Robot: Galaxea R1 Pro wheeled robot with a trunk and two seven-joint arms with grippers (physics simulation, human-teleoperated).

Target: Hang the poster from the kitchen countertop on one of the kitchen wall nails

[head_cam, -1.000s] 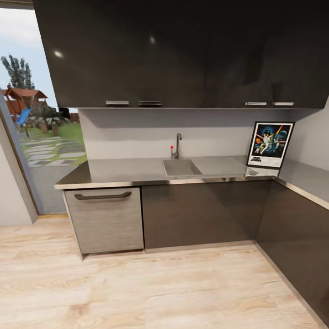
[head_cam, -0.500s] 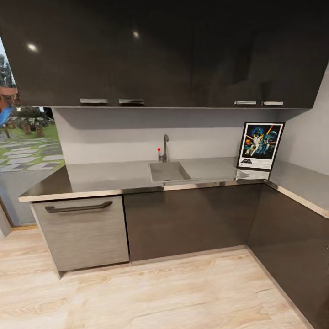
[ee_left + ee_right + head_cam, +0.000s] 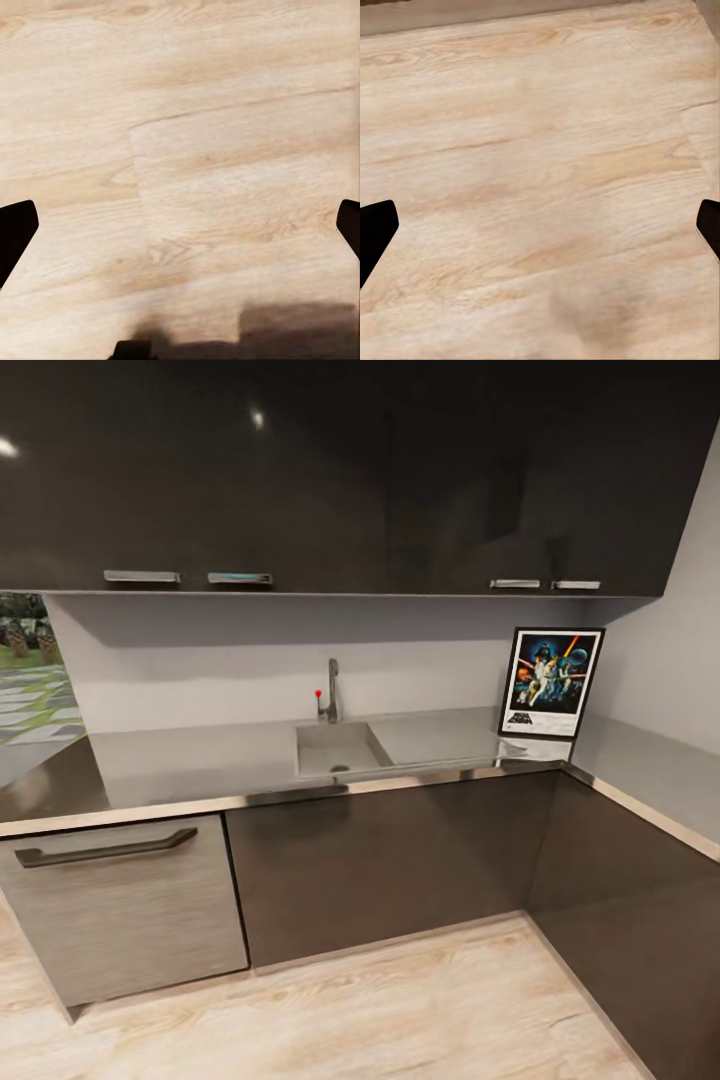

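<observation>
Poster (image 3: 550, 682) upright at back corner of countertop (image 3: 200, 760), beside sink (image 3: 335, 748). Left hand (image 3: 180, 232) and right hand (image 3: 540, 225) spread open, empty, over wooden floor (image 3: 540, 150). Risk: clumsy reach knocks poster flat.

I'm looking at a home kitchen: a smooth light-grey L-shaped countertop (image 3: 200, 755) with an inset steel sink (image 3: 338, 746) and chrome tap (image 3: 330, 690), glossy dark wall cupboards (image 3: 330, 470), pale wood-plank floor (image 3: 400, 1010).

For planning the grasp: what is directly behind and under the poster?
The poster stands on the grey countertop in the corner, with plain pale wall behind it. Whether it touches the wall is hidden.
</observation>
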